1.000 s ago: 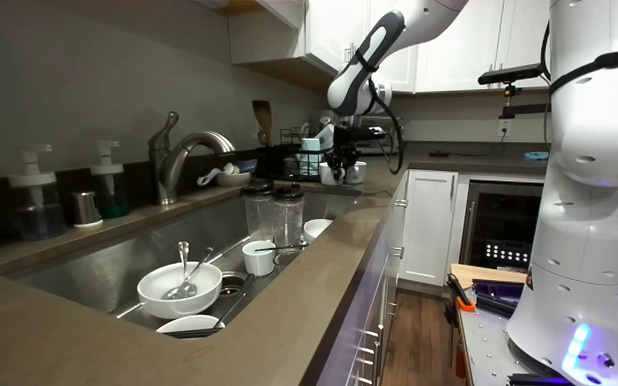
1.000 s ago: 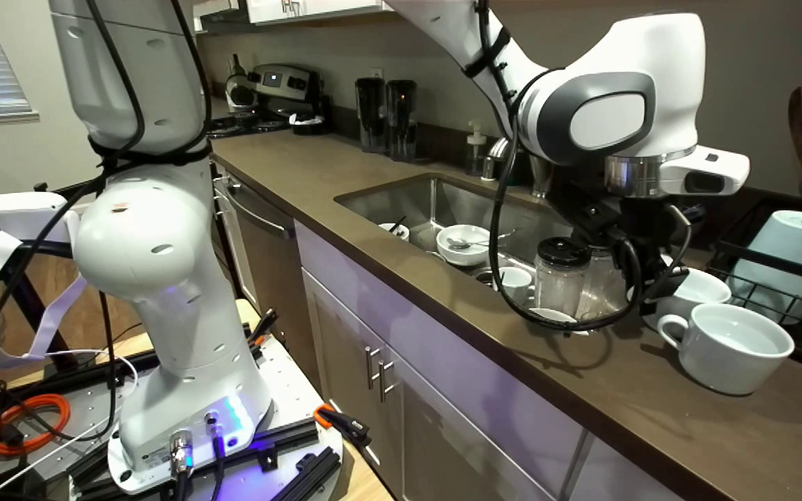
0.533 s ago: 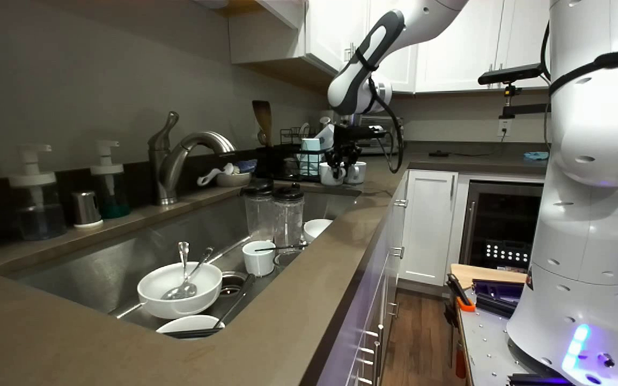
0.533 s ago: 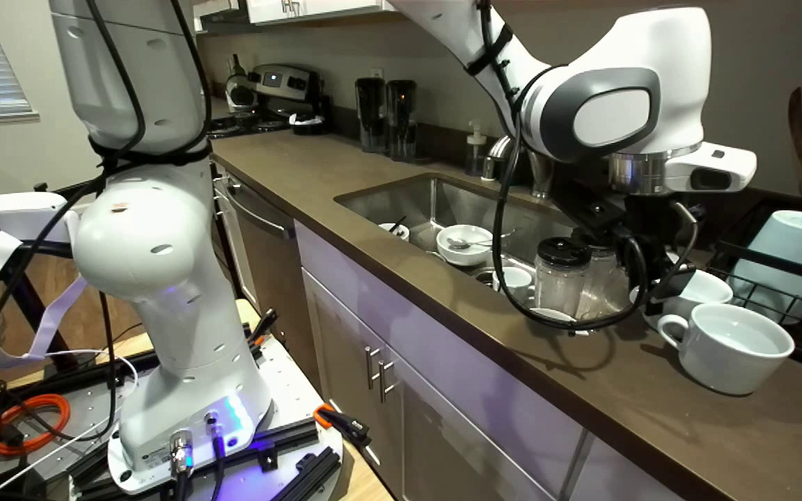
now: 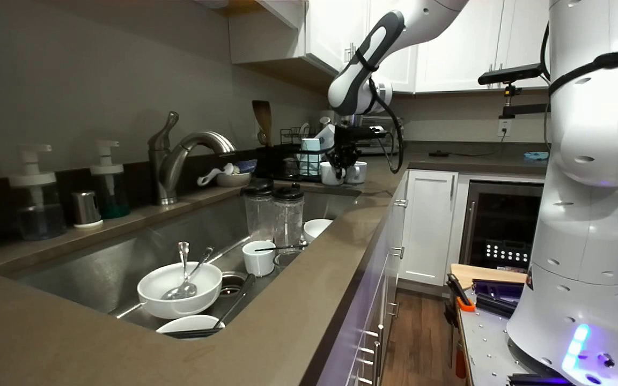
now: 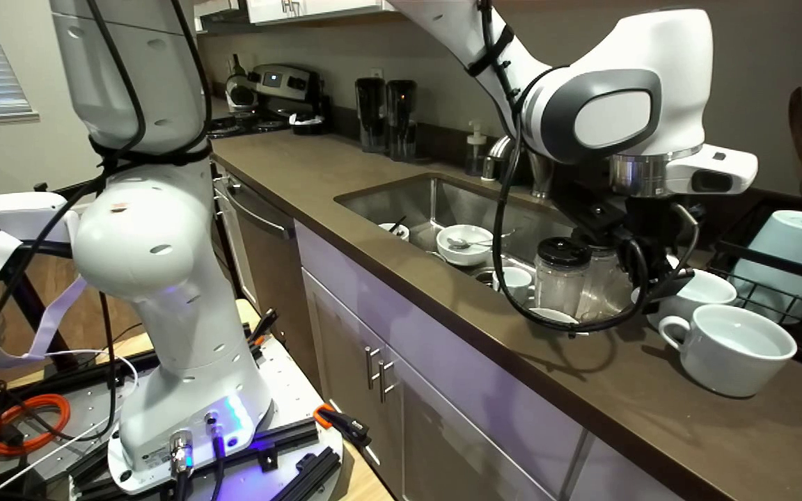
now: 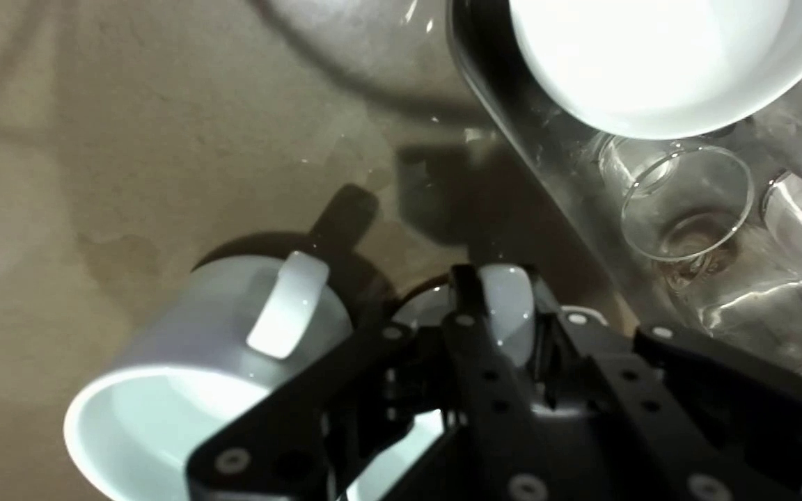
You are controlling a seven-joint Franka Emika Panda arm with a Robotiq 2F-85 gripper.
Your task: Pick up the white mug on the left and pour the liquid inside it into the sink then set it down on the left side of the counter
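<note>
Both exterior views: along counter (image 6: 436, 282), opposite ways; shared sink (image 5: 126, 252) near, lower left, in an exterior view. Wrist view: close, downward.

We can't read any words, numbers or brand names here. In an exterior view, we see a little lit screen (image 6: 272, 78) on the stove (image 6: 291, 86), far off on the left, but what it shows is too small for us to read. Near us on the left, the white robot base (image 6: 179, 403) has tiny marks, and so does the black clamp (image 6: 347, 423) to its right. We can't make those out.
</note>
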